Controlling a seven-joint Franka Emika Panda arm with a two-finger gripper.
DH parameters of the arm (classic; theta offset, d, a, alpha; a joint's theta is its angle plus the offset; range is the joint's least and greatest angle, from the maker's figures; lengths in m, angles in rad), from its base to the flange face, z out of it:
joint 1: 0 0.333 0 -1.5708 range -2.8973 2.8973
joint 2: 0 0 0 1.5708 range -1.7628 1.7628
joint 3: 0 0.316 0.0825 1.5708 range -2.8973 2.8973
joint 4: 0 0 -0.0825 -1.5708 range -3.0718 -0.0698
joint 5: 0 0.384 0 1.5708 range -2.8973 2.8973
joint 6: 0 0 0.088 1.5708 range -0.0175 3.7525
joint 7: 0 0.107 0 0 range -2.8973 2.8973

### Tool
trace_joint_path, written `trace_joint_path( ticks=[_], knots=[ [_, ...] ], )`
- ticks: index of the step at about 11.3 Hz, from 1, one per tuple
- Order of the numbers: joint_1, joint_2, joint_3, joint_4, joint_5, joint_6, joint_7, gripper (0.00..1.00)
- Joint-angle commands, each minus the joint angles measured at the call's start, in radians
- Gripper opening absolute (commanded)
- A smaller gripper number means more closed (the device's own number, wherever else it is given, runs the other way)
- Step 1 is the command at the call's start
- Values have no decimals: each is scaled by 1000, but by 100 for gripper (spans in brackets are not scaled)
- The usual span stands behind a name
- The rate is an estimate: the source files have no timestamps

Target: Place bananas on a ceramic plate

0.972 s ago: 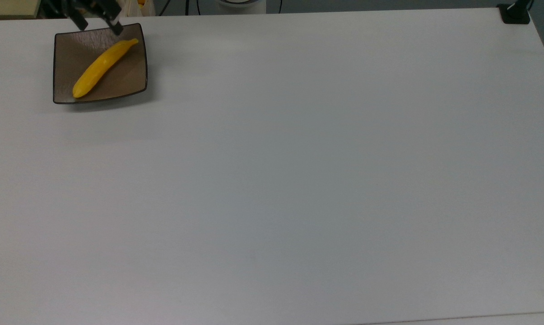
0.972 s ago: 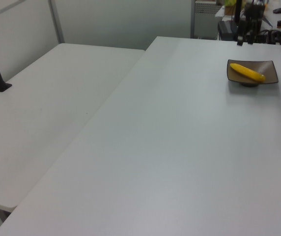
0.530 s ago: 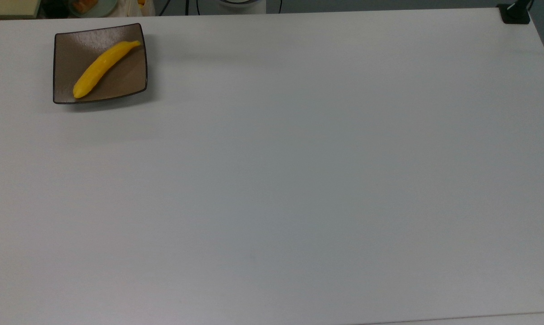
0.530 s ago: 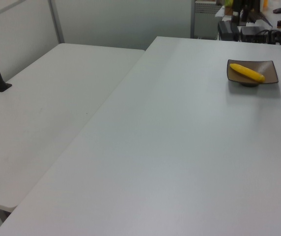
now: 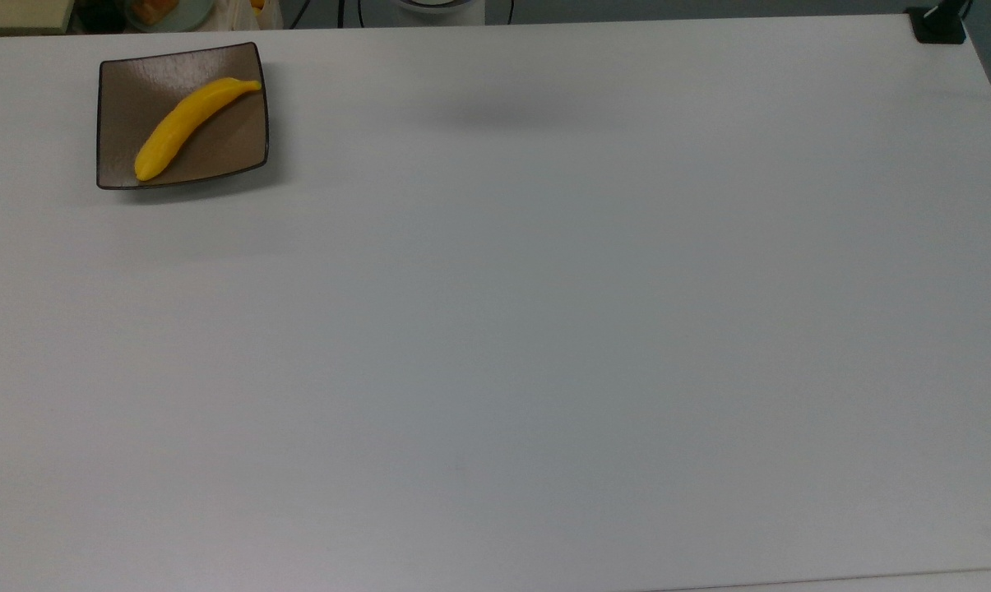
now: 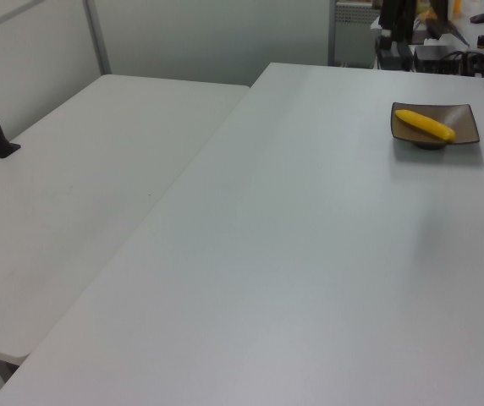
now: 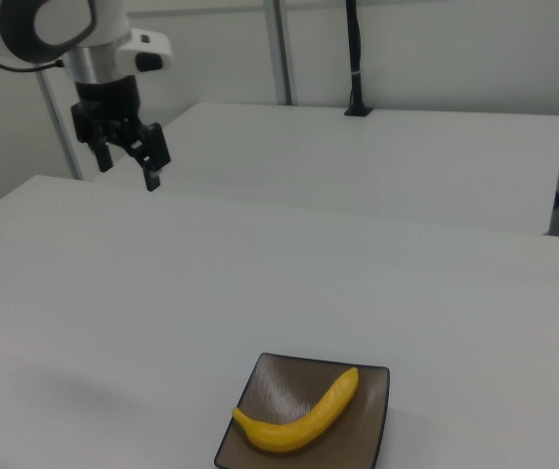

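**Trainee:** Nearest you in the right view is the ceramic plate (image 7: 367, 430), with the bananas (image 7: 301, 415), a single yellow fruit, lying across it corner to corner. Is that where the fruit belongs?

**Instructor:** Yes. In the top view you see the same thing: the bananas (image 5: 189, 122) rest wholly inside the rim of the ceramic plate (image 5: 125, 90), near the desk (image 5: 544, 329) corner at the top view's upper left.

**Trainee:** What has changed, then?

**Instructor:** A second ago the gripper hung just over the plate's far edge; now you find the gripper (image 7: 126, 160) high and well apart from it, at the right view's upper left. Its jaws stand released, with nothing between them. The fruit has also settled slightly.

**Trainee:** And for the task?

**Instructor:** You may judge the placing done; only withdrawal appears to remain.
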Motion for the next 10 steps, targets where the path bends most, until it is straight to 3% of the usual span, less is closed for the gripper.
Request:
trace_joint_path(
  ticks=[1,7,10],
  knots=[
    [73,30,16,-3,-52,-6,-3,100],
    [90,44,-7,-37,-62,138,-139,100],
    [90,41,-7,-37,-57,137,-126,100]
  ],
)
